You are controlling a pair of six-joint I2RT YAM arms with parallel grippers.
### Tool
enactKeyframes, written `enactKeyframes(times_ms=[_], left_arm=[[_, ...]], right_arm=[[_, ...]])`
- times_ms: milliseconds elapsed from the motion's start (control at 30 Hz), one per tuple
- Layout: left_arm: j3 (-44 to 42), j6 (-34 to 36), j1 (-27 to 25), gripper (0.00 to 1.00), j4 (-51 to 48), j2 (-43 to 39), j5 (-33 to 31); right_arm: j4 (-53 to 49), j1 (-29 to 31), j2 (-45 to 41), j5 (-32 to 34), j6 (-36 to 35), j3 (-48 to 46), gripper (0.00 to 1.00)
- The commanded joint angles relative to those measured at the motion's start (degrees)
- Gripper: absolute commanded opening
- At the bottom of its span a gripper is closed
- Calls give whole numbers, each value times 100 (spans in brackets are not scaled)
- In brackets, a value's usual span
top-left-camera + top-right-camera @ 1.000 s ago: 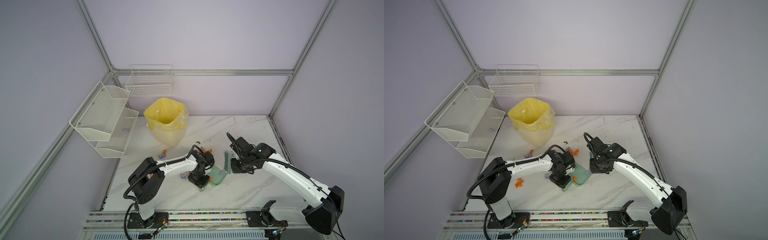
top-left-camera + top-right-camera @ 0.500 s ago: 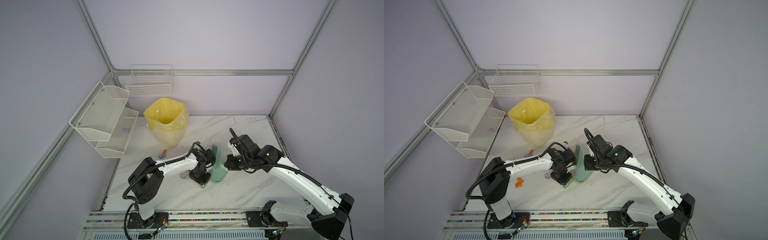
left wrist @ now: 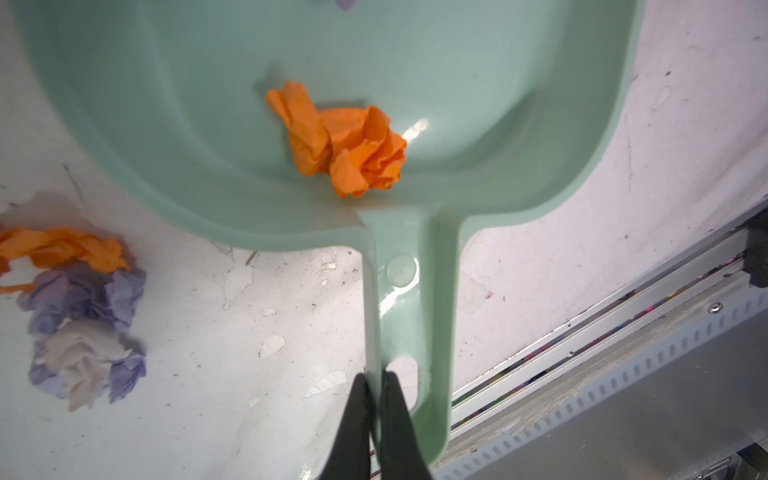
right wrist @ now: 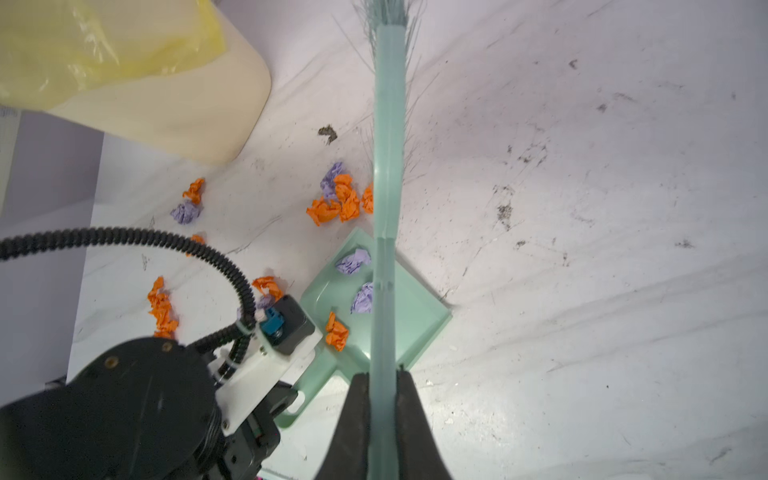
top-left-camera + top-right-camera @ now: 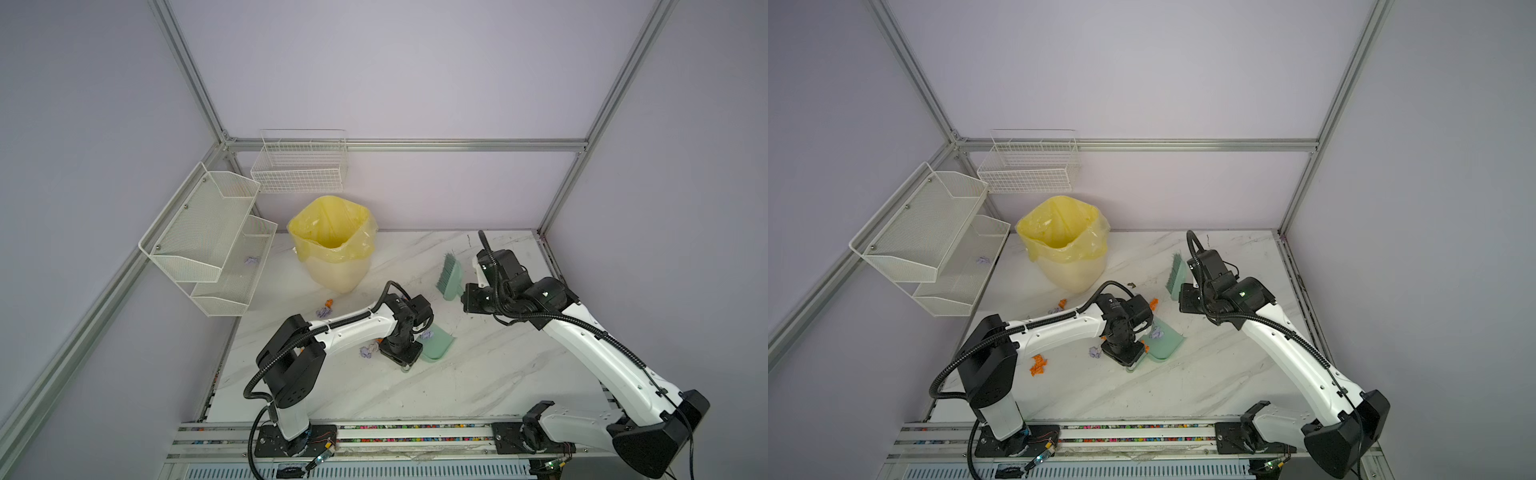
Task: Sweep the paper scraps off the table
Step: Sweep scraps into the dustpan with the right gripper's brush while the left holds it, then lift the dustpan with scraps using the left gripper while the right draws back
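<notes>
Lavender-walled booth [image 5: 415, 75], scuffed marble table [image 5: 478, 374], scattered paper scraps [image 4: 336, 201], left hand [image 3: 376, 382] gripping dustpan [image 3: 166, 104], right hand [image 4: 382, 378] gripping brush [image 4: 388, 124]

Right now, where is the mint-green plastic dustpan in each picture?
In a top view: the mint-green plastic dustpan, lower centre, below the green bristle brush.
In a top view: dustpan, same spot.
Left wrist view: dustpan fills most of the picture.
Right wrist view: dustpan crossed by the brush's handle.
Shared landmark: the left gripper shut on its handle.
</notes>
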Motion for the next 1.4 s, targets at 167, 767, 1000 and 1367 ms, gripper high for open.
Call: enactKeyframes(times_ms=[167, 767, 1000, 1367], left_arm=[[919, -93, -68, 0, -252, -270, -176], [3356, 288, 365, 0, -1397, 159, -93], [4194, 421, 1078, 0, -1466, 163, 436], [4845, 9, 2320, 0, -1044, 92, 1252]], right_arm=[[919, -587, 223, -50, -268, -142, 0], [979, -1568, -232, 103, -470, -436, 0], [1011, -1598, -346, 36, -484, -583, 0], [1231, -1596, -543, -279, -422, -1026, 0]])
